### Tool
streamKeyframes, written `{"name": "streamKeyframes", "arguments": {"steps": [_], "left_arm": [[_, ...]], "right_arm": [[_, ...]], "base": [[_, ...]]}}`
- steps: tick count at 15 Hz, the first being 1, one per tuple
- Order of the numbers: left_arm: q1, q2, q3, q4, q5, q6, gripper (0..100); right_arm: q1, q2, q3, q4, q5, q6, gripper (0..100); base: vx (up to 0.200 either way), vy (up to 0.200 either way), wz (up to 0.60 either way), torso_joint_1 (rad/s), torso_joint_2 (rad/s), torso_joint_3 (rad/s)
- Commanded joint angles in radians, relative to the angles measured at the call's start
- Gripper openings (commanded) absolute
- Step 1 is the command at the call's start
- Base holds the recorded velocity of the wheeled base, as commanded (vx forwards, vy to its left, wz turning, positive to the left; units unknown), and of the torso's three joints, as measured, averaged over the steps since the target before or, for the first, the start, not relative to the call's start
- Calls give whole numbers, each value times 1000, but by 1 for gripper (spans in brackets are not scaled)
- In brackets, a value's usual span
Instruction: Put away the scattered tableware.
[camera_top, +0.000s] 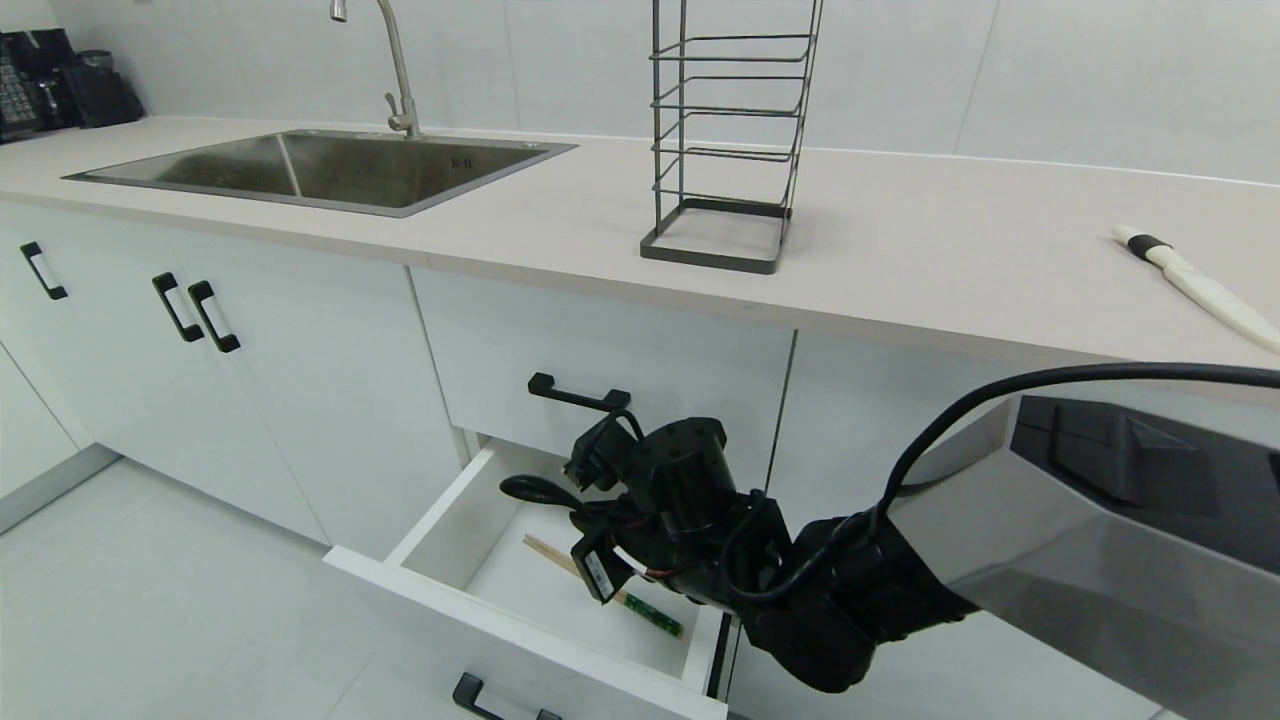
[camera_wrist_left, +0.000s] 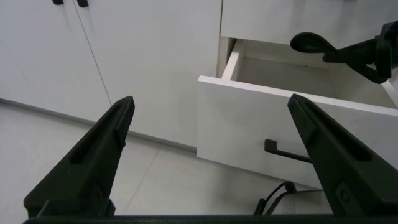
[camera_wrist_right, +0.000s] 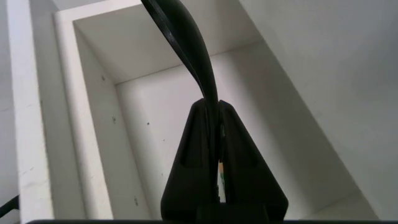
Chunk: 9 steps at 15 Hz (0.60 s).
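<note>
The right gripper (camera_top: 583, 512) is pressed together on the handle of a black spoon (camera_top: 527, 490). It holds the spoon over the open drawer (camera_top: 440, 515), with the bowl pointing toward nine o'clock in the head view. The right wrist view shows the pinch close up: the fingers (camera_wrist_right: 199, 143) meet around the thin handle, and the spoon runs out above the drawer's white floor. A pair of chopsticks (camera_top: 548, 552) (green at one end) lies on that floor, running from ten o'clock to four o'clock and partly hidden under the gripper. The left gripper (camera_wrist_left: 211, 102) is spread wide and holds nothing, low in front of the drawer's face. On the counter (camera_top: 950, 230), a white knife (camera_top: 1200, 288) lies at three o'clock of the wire rack (camera_top: 725, 150), and the sink (camera_top: 230, 165) sits at nine o'clock of it.
</note>
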Motion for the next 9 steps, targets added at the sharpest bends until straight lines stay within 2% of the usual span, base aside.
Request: {"name": "streamKeyframes", "arguments": {"steps": [1, 5, 9], "left_arm": [[0, 1, 0, 0, 0, 0, 100], [0, 1, 0, 0, 0, 0, 100], [0, 1, 0, 0, 0, 0, 100]], "right_arm": [[0, 36, -25, 1, 0, 0, 0], [7, 102, -124, 45, 0, 4, 0], [6, 128, -162, 45, 0, 3, 0]], "base": [[0, 0, 0, 0, 0, 0], [0, 0, 0, 0, 0, 0], [0, 0, 0, 0, 0, 0]]}}
